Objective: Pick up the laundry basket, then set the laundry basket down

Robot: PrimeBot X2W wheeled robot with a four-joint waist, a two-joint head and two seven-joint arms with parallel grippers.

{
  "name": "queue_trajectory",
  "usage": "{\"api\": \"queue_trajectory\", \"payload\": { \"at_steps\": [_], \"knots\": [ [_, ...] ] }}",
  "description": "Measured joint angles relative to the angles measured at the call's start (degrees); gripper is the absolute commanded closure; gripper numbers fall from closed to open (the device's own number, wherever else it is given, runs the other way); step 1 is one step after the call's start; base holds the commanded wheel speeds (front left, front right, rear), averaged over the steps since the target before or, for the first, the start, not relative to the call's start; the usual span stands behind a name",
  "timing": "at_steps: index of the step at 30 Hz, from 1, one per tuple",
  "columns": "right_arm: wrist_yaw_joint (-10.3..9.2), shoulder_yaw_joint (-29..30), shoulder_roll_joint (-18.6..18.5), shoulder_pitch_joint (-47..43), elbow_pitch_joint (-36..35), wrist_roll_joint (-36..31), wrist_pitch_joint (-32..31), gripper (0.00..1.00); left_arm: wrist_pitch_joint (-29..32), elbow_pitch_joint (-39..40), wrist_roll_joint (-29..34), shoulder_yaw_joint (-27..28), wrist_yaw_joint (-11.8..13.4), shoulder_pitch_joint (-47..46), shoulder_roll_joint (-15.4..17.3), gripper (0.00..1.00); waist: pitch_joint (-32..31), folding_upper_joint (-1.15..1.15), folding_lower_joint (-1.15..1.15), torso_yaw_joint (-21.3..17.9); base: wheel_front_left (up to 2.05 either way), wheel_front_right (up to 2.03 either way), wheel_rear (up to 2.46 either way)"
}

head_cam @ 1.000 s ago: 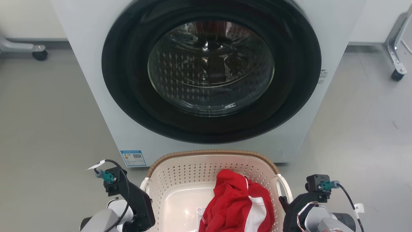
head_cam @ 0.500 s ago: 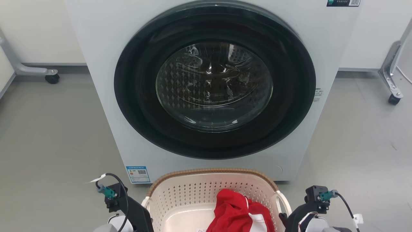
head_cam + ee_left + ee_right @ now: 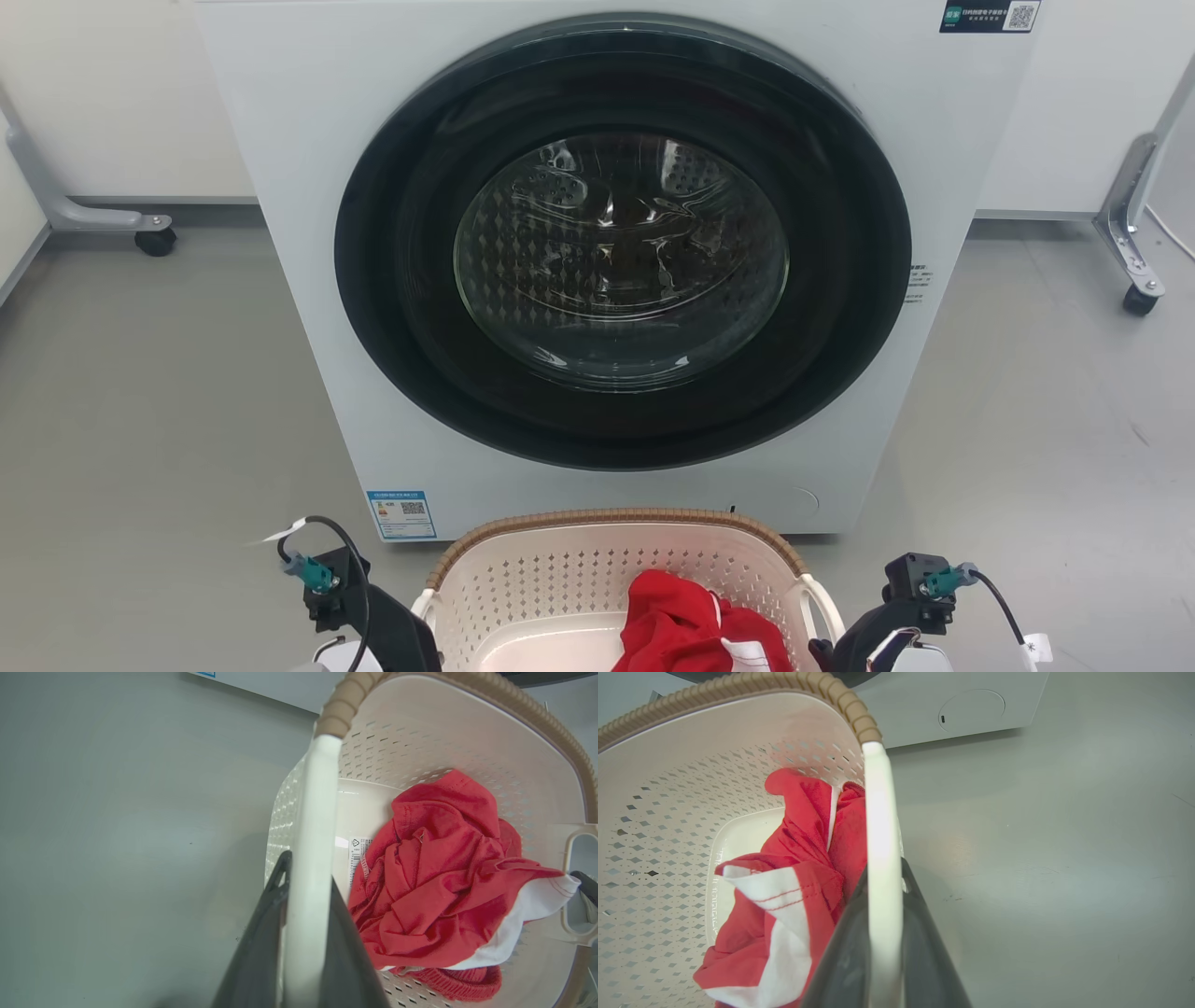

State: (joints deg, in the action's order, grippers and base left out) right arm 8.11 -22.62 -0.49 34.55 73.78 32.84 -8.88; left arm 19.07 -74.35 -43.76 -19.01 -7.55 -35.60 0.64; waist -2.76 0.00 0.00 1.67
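Observation:
The laundry basket (image 3: pixel 616 519) is cream with perforated sides and a brown woven-look rim. It sits at the bottom centre of the head view, just in front of the washing machine. In the left wrist view my left gripper (image 3: pixel 309 872) is shut on the basket's (image 3: pixel 420 732) white left handle (image 3: pixel 317 812). My right gripper (image 3: pixel 883 870) is shut on the white right handle (image 3: pixel 878 802) of the basket (image 3: pixel 668 812). A red and white garment (image 3: pixel 681 625) (image 3: pixel 434 882) (image 3: pixel 803 840) lies crumpled inside on the smooth bottom.
A white front-loading washing machine (image 3: pixel 280 187) with its round dark door (image 3: pixel 621 243) shut stands right behind the basket. Metal frame legs on casters stand at the far left (image 3: pixel 154 241) and far right (image 3: pixel 1139 299). Grey floor (image 3: pixel 140 420) lies on both sides.
The whole head view has shifted: the washing machine and basket now sit lower in the picture, so the camera has moved. Both grippers keep their place beside the basket.

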Motion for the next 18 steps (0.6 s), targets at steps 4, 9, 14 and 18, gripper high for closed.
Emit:
{"api": "queue_trajectory", "payload": {
  "at_steps": [4, 9, 14, 18],
  "knots": [
    [0.0, -0.09, 0.0, -0.01, 0.0, 0.26, -0.16, 1.0, 0.01, -0.01, -0.03, 0.03, 0.03, 0.4, 0.0, 1.0, -0.08, 0.0, 0.0, -0.01, 0.0, 0.0, 0.0],
    [0.0, -0.26, 0.0, -0.07, 0.07, 0.46, -0.7, 1.0, 0.51, -0.02, -0.04, 0.08, 0.09, 0.93, 0.01, 1.0, -0.16, 0.0, 0.0, -0.01, 0.0, 0.0, 0.0],
    [0.0, -0.36, 0.0, -0.14, 0.05, 0.81, -1.16, 1.0, 0.59, -0.01, -0.04, 0.07, 0.48, 0.99, 0.0, 1.0, -0.18, 0.0, 0.0, 0.02, 0.0, 0.0, 0.0],
    [0.0, -0.52, 0.0, -0.17, 0.07, 1.01, -1.23, 1.0, 0.99, -0.01, -0.04, 0.07, 0.48, 1.07, 0.01, 1.0, -0.15, 0.0, 0.0, 0.01, 0.0, 0.0, 0.0]
  ]
}}
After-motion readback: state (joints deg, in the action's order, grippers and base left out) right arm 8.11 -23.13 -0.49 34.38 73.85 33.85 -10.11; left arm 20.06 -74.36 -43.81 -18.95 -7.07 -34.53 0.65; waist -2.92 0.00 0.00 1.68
